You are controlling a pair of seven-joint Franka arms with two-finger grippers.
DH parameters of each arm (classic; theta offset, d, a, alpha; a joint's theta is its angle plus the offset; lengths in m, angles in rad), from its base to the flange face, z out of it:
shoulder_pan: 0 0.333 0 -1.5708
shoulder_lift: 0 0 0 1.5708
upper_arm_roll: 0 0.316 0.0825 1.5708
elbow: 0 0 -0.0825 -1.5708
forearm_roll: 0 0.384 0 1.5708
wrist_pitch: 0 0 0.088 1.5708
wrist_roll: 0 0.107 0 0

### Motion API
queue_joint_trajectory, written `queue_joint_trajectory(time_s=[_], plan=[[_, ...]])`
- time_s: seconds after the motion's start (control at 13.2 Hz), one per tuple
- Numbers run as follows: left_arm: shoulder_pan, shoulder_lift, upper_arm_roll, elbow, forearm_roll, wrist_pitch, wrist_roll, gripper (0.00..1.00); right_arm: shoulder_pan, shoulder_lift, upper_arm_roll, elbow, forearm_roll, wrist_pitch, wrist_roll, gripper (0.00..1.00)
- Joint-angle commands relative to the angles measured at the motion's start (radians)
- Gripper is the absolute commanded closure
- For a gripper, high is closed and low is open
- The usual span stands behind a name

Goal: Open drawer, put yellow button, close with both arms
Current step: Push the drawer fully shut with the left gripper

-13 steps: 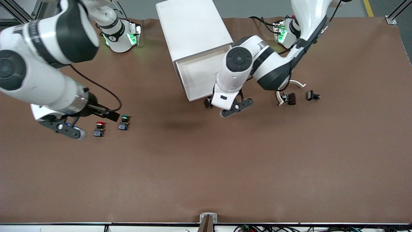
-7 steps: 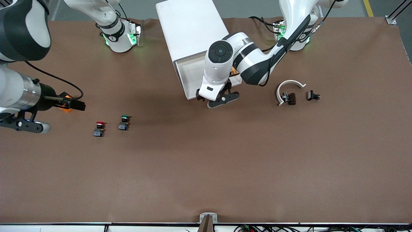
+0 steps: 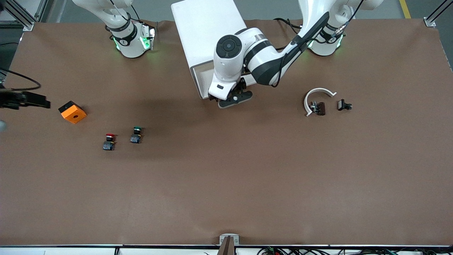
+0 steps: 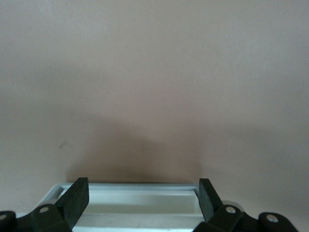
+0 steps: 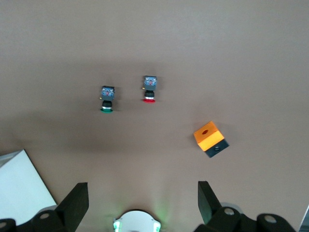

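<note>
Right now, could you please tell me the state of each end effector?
Left end effector: open, empty, over the drawer front.
Right end effector: open, empty, high over the table.

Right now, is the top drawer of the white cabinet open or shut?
Open. The drawer sticks out from the cabinet, its white tray showing; the left tool hangs over its front edge.

No readable text, labels, brands or numbers on anything in view.

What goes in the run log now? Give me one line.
drawer part open | left gripper open at its front | right gripper open, high over table | yellow button unseen
</note>
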Motion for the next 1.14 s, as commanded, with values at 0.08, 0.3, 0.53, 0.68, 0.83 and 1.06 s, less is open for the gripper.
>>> queue_joint_trajectory(time_s=[0.08, 0.3, 0.53, 0.68, 0.83, 1.06], plan=[[-0.05, -0.017, -0.015, -0.025, -0.009, 0.013, -0.084, 0.0, -0.049, -0.026, 0.02, -0.012, -0.004, -0.008, -0.029, 0.0], [-0.087, -0.017, -0.021, -0.024, -0.064, 0.003, -0.106, 0.0, -0.07, -0.019, 0.02, -0.008, -0.001, -0.014, -0.008, 0.0], [-0.097, -0.017, -0.032, -0.024, -0.106, 0.003, -0.104, 0.0, -0.064, -0.024, 0.029, -0.007, -0.001, -0.02, -0.014, 0.0], [-0.099, -0.016, -0.036, -0.024, -0.143, 0.003, -0.095, 0.0, -0.051, -0.035, 0.031, -0.007, 0.009, -0.002, -0.006, 0.0], [-0.099, -0.005, -0.05, -0.018, -0.199, 0.003, -0.094, 0.0, -0.056, -0.042, 0.029, -0.007, 0.027, -0.014, -0.046, 0.0], [-0.094, -0.002, -0.049, -0.016, -0.255, 0.003, -0.093, 0.0, -0.057, -0.047, 0.023, -0.005, 0.021, -0.006, -0.08, 0.0]])
